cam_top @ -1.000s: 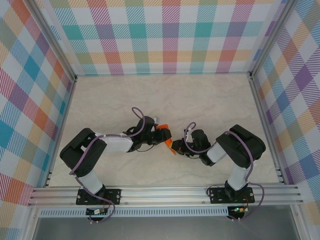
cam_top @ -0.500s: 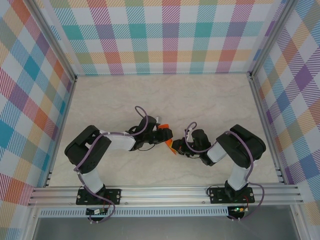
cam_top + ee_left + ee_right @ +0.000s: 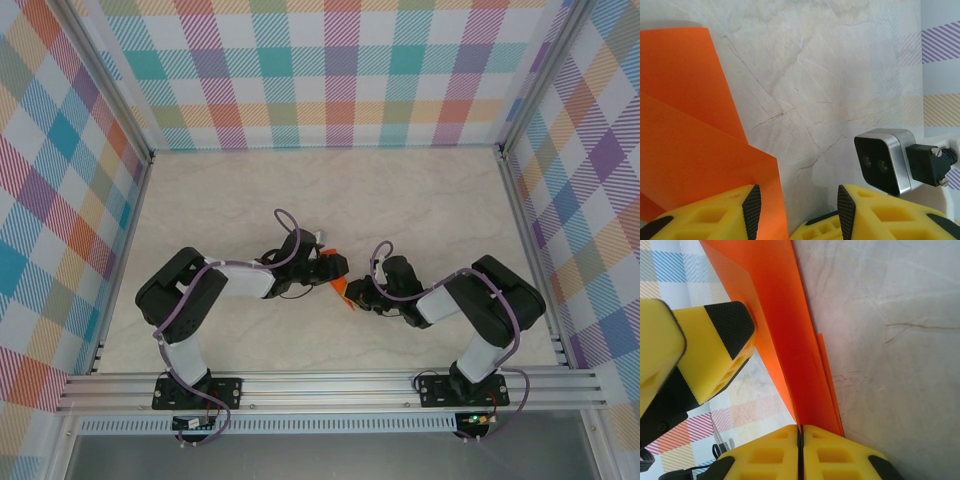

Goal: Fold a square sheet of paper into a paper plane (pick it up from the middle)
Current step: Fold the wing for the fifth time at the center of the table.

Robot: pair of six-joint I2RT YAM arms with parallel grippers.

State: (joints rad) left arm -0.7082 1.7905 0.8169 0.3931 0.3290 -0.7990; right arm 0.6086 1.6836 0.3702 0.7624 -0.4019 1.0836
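Apparently creasing the part-folded sheet of paper [image 3: 690,150]; pinching it in the right gripper [image 3: 800,432]; hovering the left gripper [image 3: 797,210] spread alongside; next probably needing a press along the fold.

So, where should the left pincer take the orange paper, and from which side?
Probably its free end, far from the shut right pincer, closing across the flat faces: the orange paper is a thin folded flap, with the open left pincer beside it.

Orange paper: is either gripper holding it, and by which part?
The right gripper pinches the paper by an edge of its folded layers. The left gripper is open, gripping nothing.
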